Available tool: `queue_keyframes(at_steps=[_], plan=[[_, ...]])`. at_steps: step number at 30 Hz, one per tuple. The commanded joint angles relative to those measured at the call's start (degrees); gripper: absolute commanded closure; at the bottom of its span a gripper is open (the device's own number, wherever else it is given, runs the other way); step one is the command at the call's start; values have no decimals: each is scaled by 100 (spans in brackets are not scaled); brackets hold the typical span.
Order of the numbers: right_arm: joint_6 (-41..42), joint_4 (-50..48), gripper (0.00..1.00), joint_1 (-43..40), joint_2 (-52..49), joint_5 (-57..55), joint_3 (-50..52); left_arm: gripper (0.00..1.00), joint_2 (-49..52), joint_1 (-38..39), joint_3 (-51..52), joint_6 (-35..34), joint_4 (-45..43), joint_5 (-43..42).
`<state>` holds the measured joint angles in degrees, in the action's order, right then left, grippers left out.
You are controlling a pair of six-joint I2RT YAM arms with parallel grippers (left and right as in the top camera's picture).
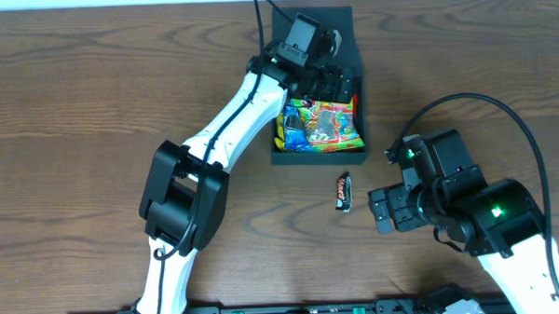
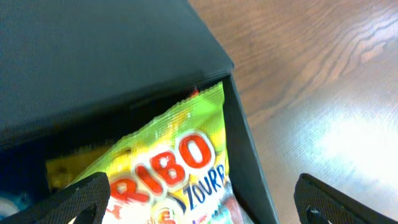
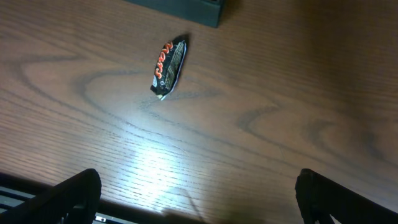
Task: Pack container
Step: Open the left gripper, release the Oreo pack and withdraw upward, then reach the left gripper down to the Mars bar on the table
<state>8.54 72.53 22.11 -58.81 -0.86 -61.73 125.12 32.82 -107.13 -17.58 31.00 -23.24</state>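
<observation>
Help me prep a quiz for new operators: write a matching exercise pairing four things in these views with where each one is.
Column one
1. dark matte square cardboard container
2. yellow-green Haribo gummy bag
3. small black candy bar with orange lettering
4. left gripper

Column two
A. lying on the bare wooden table, outside the container
B. open, poised over the container
C. inside the container
D. lid open, near the table's far edge

Pairs: 1-D, 2-C, 3-A, 4-B
</observation>
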Motion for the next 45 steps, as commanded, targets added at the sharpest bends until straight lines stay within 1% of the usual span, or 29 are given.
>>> queue_keyframes(at_steps=[1,6,10,17,19,23,26,28,32,35,37,40,42,45], plan=[[57,-11,1,81,42,22,4,5,-413,-92,-468,149,345,70],[57,-2,1,81,42,24,4,5,-1095,-173,-737,243,1104,846],[59,13,1,81,42,24,4,5,-1657,-190,-737,326,1873,975],[59,33,1,81,42,24,4,5,-2339,-205,-734,363,3963,1401],[59,33,1,81,42,24,4,5,-2474,-195,-721,365,4389,1405],[61,42,1,81,44,24,4,5,-2931,-90,-256,363,4647,1705],[61,63,1,81,66,24,2,5,-3368,-13,463,332,4503,1740],[61,72,1,81,138,24,2,5,-3620,61,1032,192,4280,1742],[59,50,1,81,457,22,2,4,-4057,527,2754,-533,3099,1733],[57,48,1,81,658,20,2,5,-4019,990,3512,-975,2212,1727],[50,46,1,81,765,17,2,4,-3912,1379,3860,-1300,1572,1703],[31,28,1,81,907,20,2,5,-3576,1974,3963,-1519,850,1718],[13,26,1,81,955,20,2,5,-3338,2245,3963,-1703,516,1753],[15,31,1,81,975,20,2,5,-2929,2465,3963,-2243,214,1834]])
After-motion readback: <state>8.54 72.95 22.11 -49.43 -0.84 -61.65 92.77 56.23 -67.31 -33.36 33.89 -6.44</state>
